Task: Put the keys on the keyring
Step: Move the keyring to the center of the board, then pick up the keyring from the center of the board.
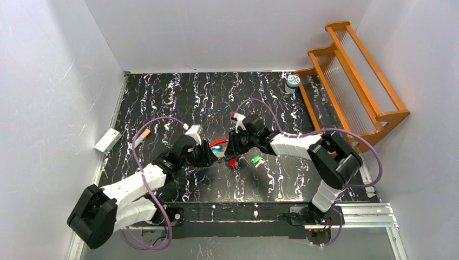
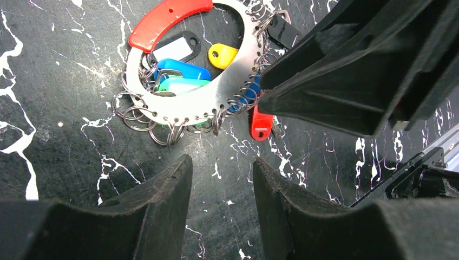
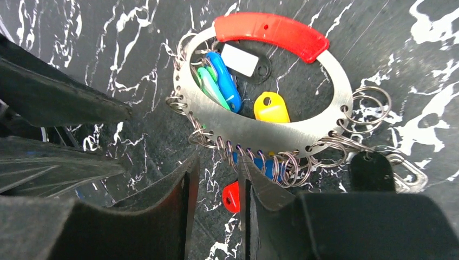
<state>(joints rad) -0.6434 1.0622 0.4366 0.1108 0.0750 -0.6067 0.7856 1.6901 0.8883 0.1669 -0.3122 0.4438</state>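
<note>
Top external: high behind the arm bases, looking down on the whole table (image 1: 189, 97).
Left wrist: close, looking past the left fingers (image 2: 162, 206) at the keyring (image 2: 216, 96).
Right wrist: close, looking past the right fingers (image 3: 162, 211), from the opposite side.
Shared: the keyring, mid-table.

A black table (image 1: 178, 97) veined with white marbling sits boxed in by plain pale walls (image 1: 216, 32) on its far, left and right sides, under flat, even light. An orange wooden rack (image 1: 357, 81) with ribbed clear panels stands at the table's far right corner, while a bare metal rail (image 1: 368, 208) runs along the near edge.
</note>
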